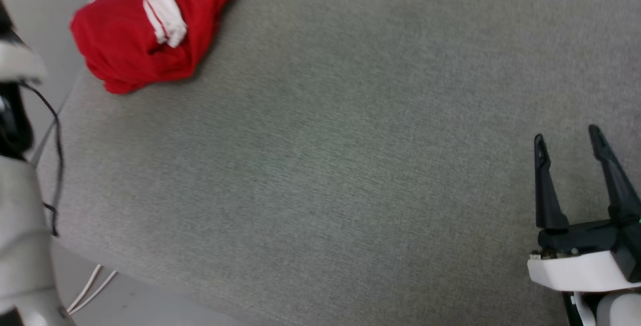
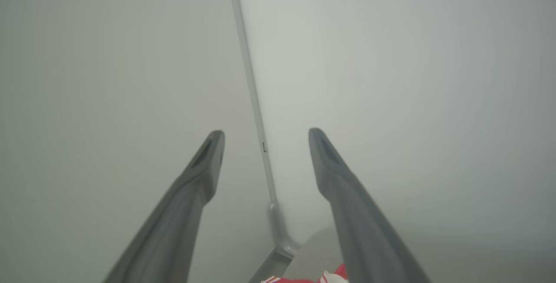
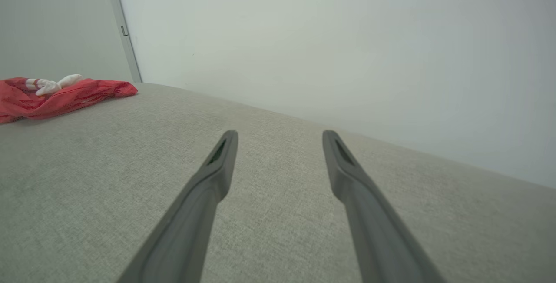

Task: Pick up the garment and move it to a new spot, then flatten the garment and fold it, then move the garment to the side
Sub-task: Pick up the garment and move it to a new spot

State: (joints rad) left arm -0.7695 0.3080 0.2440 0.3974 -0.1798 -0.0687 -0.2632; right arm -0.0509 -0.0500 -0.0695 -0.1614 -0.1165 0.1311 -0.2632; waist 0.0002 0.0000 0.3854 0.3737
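Observation:
The garment point(image 1: 145, 30) lies crumpled in a red heap with a white striped sleeve on top, at the far left corner of the grey fabric surface point(image 1: 330, 155). In the right wrist view the garment point(image 3: 56, 94) sits far off to the left. My right gripper point(image 1: 566, 138) hovers open over the near right of the surface, nothing between its fingers; the same open right gripper point(image 3: 280, 137) points across bare fabric. My left gripper point(image 2: 266, 137) is open and aimed at the wall corner, with a sliver of the garment point(image 2: 304, 279) just below it.
Pale walls meet at a corner strip point(image 2: 254, 100) behind the surface. The left arm's pale casing and a black cable point(image 1: 55, 166) hang at the left edge, and white cords point(image 1: 90, 286) lie on the floor beyond the surface's near left edge.

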